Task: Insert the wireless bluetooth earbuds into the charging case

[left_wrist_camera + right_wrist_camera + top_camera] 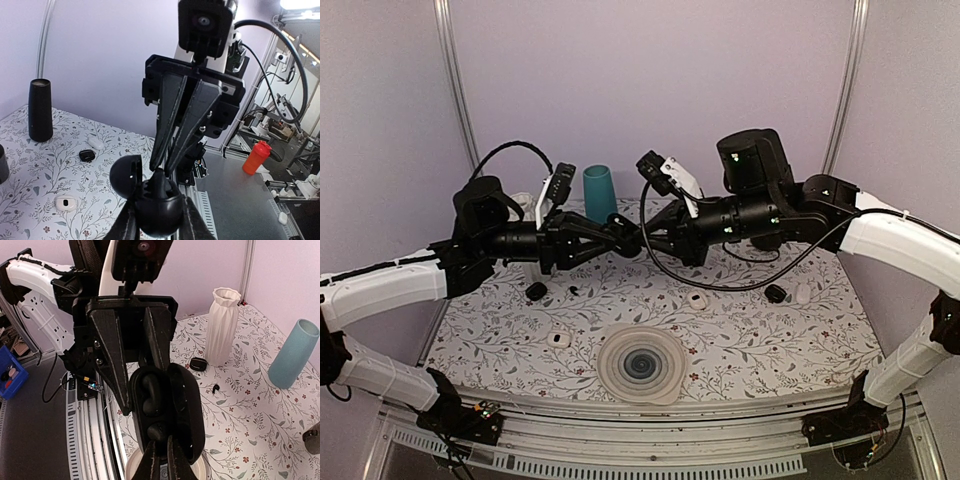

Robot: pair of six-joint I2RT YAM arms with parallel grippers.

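Observation:
Both arms meet above the middle of the table. My left gripper [623,238] [159,206] is shut on the black charging case [160,210] [142,415], held off the table with its lid [124,175] [187,410] swung open. One earbud [150,387] lies seated in the case's upper well. My right gripper [643,240] [163,169] [163,440] is opening to let go of the other earbud [161,184] [159,429], its fingertips down at the case's second well. The earbud touches the case; how deep it sits I cannot tell.
On the floral table [740,340] are a ribbed white dish [641,364], a teal cup [599,192], a white vase [222,325], a black cylinder [40,110], black and white cases [536,291] [698,299] [776,293], and a tiny black loose piece [215,388].

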